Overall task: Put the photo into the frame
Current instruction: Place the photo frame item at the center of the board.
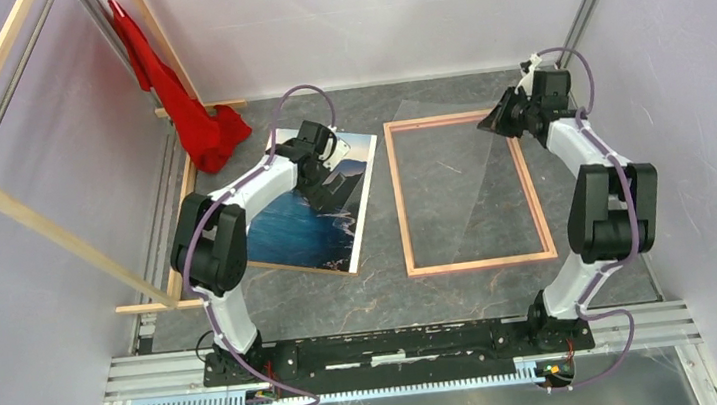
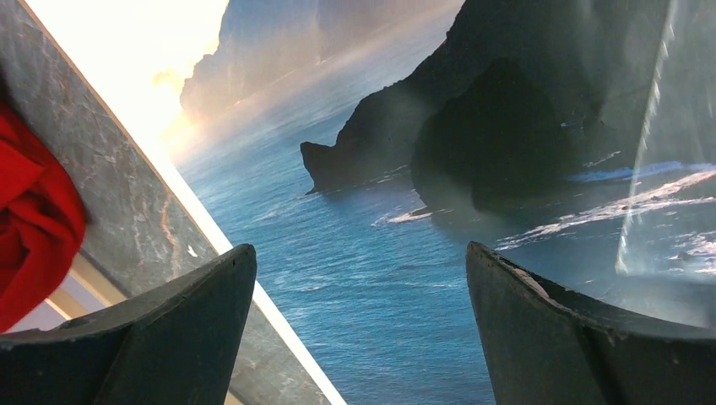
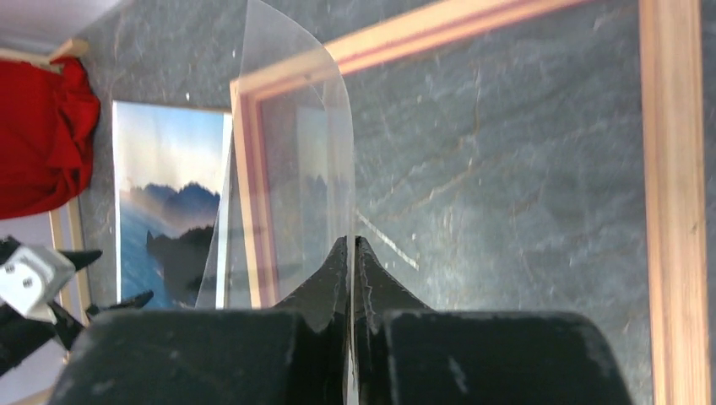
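Black fingers (image 2: 169,337) of the left gripper (image 2: 359,249) stand as wide apart as they go and hold nothing. The photo (image 2: 363,169) lies face up straight below them, sea and dark headland between the two tips; whether the tips touch the print I cannot tell. Off the left finger runs the photo's pale edge, then a strip of grey table (image 2: 127,202), then a red cloth (image 2: 34,219).

The right gripper (image 3: 350,240) is pinched fully closed on the edge of a clear sheet (image 3: 295,126), which curls up and away from its tips. Below and ahead of this gripper the frame (image 3: 671,211) lies flat on the table, its opening showing bare grey stone. The sheet hangs over the frame's left rail and partly veils it. Past that rail, well to this gripper's left, lies the photo, apart from the frame and outside it. The overhead view shows the sheet slanting across the frame's opening, with the left arm stretched over the photo.
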### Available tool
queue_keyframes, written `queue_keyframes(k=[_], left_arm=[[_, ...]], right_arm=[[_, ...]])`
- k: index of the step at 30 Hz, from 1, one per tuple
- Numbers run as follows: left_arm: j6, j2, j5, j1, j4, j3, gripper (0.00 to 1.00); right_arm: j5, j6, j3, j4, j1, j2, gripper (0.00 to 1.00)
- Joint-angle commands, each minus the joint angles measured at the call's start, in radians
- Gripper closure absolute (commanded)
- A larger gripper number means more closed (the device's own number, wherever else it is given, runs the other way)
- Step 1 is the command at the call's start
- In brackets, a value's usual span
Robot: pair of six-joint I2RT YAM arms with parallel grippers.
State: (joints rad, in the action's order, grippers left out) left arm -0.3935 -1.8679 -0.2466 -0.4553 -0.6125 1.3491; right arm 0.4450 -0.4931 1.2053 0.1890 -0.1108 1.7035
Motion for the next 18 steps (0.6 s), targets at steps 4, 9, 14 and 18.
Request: queue_keyframes(k=[4, 9, 14, 18], left_arm=[[-0.081, 0.014, -0.03, -0.019, 0.04, -0.001, 0.0], [-0.077, -0.018, -0.036, -0.021, 0.052, -0.004, 0.0], [-0.073, -0.014, -0.031, -0.023, 0.066, -0.027, 0.0], [-0.082, 0.012, -0.023, -0.023, 0.067, -0.049, 0.0]], right_arm=[[-0.022, 0.017, 0.151, 0.034, -0.008, 0.129, 0.51], [-0.085, 0.013, 0.069, 0.062, -0.009, 0.117, 0.1], [-0.181, 0.021, -0.01, 0.13, -0.01, 0.057, 0.05], [-0.213, 0.031, -0.039, 0.193, -0.022, -0.005, 0.04]])
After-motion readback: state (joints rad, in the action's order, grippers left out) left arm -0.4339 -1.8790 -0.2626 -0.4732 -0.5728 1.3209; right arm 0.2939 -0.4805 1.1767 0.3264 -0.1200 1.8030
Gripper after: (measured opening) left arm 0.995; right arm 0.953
